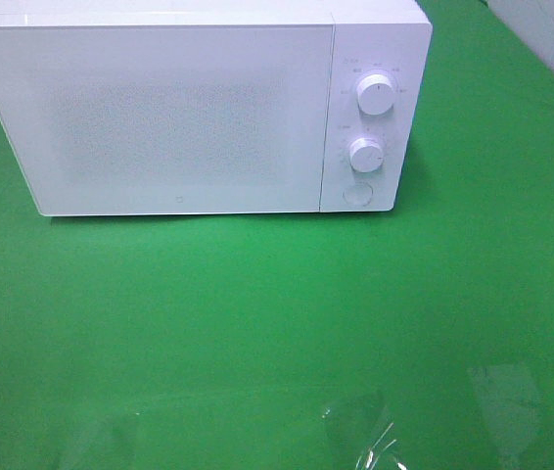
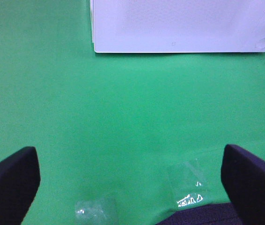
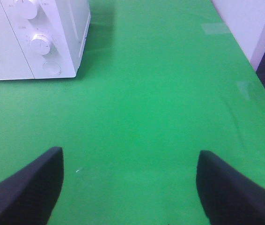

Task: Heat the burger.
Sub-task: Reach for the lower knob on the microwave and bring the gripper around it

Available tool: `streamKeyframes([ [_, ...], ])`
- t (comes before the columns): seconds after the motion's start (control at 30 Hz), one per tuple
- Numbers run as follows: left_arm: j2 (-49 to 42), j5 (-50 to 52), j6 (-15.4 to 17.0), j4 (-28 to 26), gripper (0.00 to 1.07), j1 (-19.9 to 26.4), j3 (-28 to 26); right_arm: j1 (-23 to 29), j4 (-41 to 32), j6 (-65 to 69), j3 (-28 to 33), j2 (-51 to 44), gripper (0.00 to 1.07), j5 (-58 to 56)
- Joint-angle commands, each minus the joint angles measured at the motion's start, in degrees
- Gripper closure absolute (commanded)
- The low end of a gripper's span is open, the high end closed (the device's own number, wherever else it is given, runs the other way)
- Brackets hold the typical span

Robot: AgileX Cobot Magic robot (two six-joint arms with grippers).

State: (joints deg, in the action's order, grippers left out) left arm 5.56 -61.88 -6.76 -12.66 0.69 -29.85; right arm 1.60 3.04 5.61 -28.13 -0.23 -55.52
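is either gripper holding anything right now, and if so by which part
Nothing is held: the left gripper and the right gripper both stand open and empty above the green table.

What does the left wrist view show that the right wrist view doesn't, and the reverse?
Left wrist only: most of the microwave door, two clear film patches by the open left gripper. Right wrist only: the microwave's side wall, an edge of the green table, the open right gripper. Both: the microwave, its round button, the table. Neither shows the burger.
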Motion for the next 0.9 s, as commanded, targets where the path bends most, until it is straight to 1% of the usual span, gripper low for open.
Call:
streamKeyframes([
  [0.03,-2.86,0.74,0.06,-0.63,0.10,1.03,0.17,-0.11,-0.40,-0.69,0.11,-1.43,0.31,0.57],
  [0.13,-6.88,0.74,0.06,-0.63,0.10,2.81,0.17,-0.11,-0.40,-0.69,0.11,-1.43,0.31,0.57],
  [0.2,-7.22,0.74,0.06,-0.63,0.10,2.86,0.17,-0.11,-0.40,-0.69,0.11,-1.43,0.31,0.57],
  [0.9,-7.10,0.80,0.06,-0.86,0.10,2.86,0.29,-0.11,-0.40,-0.69,0.11,-1.43,0.31,0.57],
])
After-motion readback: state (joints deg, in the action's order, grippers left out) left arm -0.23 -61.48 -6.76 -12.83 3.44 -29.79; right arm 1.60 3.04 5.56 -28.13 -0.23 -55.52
